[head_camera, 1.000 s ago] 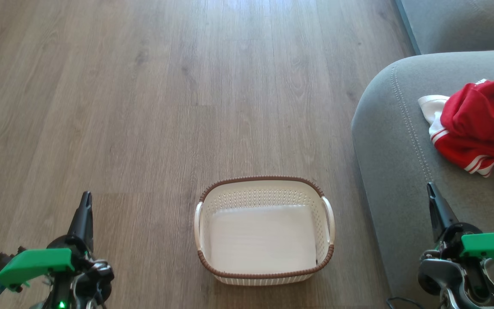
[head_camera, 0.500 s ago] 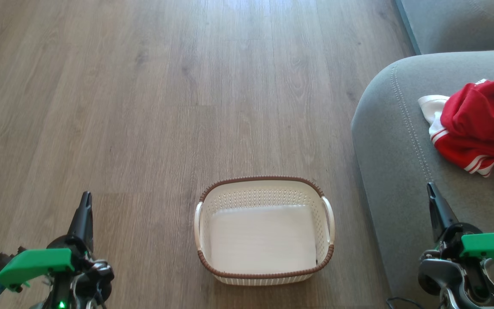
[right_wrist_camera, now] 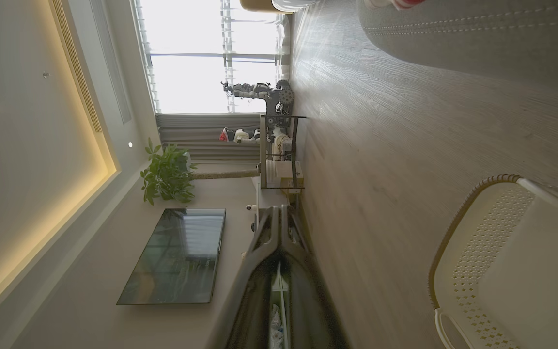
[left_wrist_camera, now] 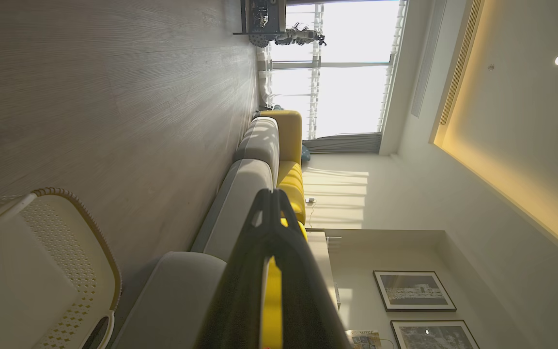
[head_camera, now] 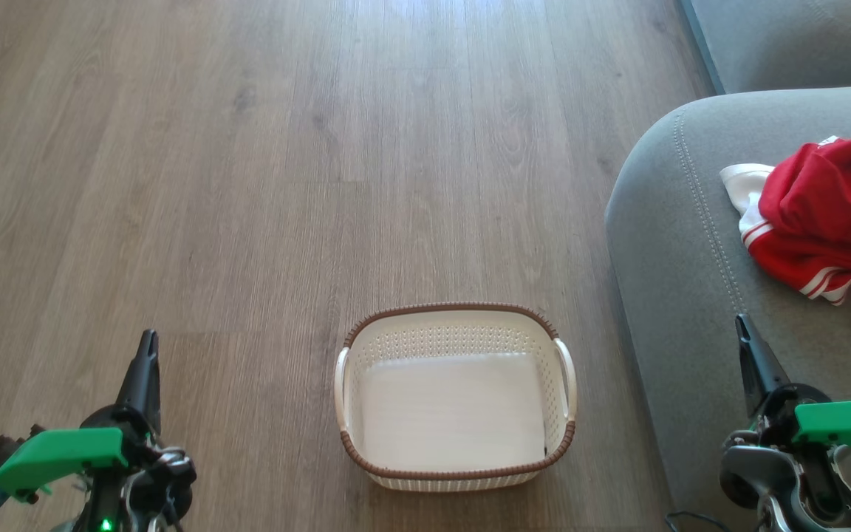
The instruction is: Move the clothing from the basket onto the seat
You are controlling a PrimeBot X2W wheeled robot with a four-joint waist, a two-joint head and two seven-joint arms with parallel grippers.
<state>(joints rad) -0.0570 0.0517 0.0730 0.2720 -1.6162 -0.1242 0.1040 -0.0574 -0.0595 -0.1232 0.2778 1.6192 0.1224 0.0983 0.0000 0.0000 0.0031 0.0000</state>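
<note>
The white perforated basket (head_camera: 455, 395) with its brown rim stands on the floor in the middle of the head view, with nothing in it; it also appears as the basket (left_wrist_camera: 41, 271) and the basket (right_wrist_camera: 506, 261) in the wrist views. Red clothing (head_camera: 828, 214) with white stripes lies bunched on the grey seat (head_camera: 684, 266) at the right. My left gripper (head_camera: 146, 341) is shut at the lower left, well left of the basket, holding nothing. Over the seat's front part, my right gripper (head_camera: 743, 325) is shut too, and it holds nothing.
Wooden floor (head_camera: 322, 148) spreads ahead and to the left of the basket. A second grey cushion (head_camera: 795, 37) lies beyond the seat. The wrist views show a long sofa (left_wrist_camera: 259, 150), a window, a wall screen (right_wrist_camera: 172, 257), a plant and a small table.
</note>
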